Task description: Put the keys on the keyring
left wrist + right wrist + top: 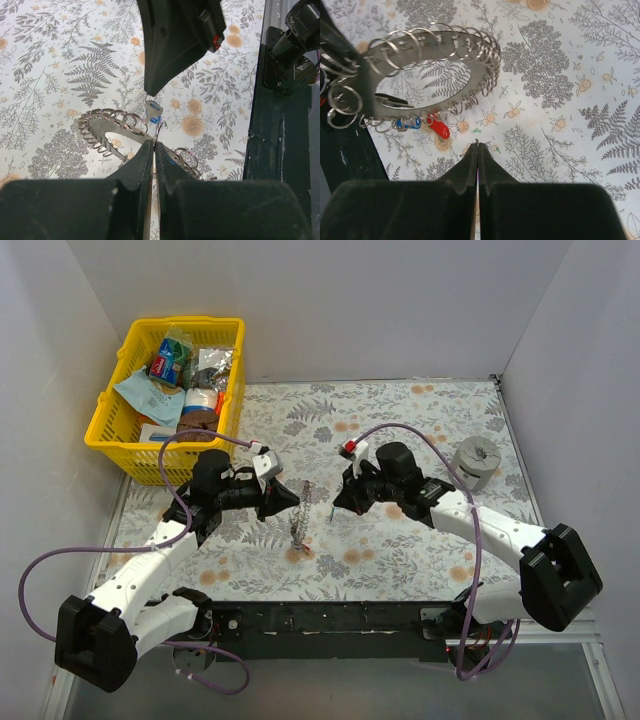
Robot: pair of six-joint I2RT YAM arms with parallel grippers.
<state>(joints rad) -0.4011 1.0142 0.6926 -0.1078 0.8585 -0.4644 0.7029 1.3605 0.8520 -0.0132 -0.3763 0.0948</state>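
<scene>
The keyring [299,523] is held up in the air above mid table; its band carries many small wire loops [97,131] [435,39]. My left gripper [292,498] [154,143] is shut on one thin loop at the ring's rim. A red key [439,128] [303,552] and a blue key [405,123] hang from the ring's low side. Just right of the ring, my right gripper [335,505] [477,145] is shut, with a tiny metal tip poking out between its tips. In the left wrist view a small pale and blue key [153,111] hangs under its fingertip.
A yellow basket [105,440] of packets sits at the back left. A squat grey cylinder [476,462] stands at the right. The black base rail [330,618] [277,135] runs along the near edge. White walls close three sides.
</scene>
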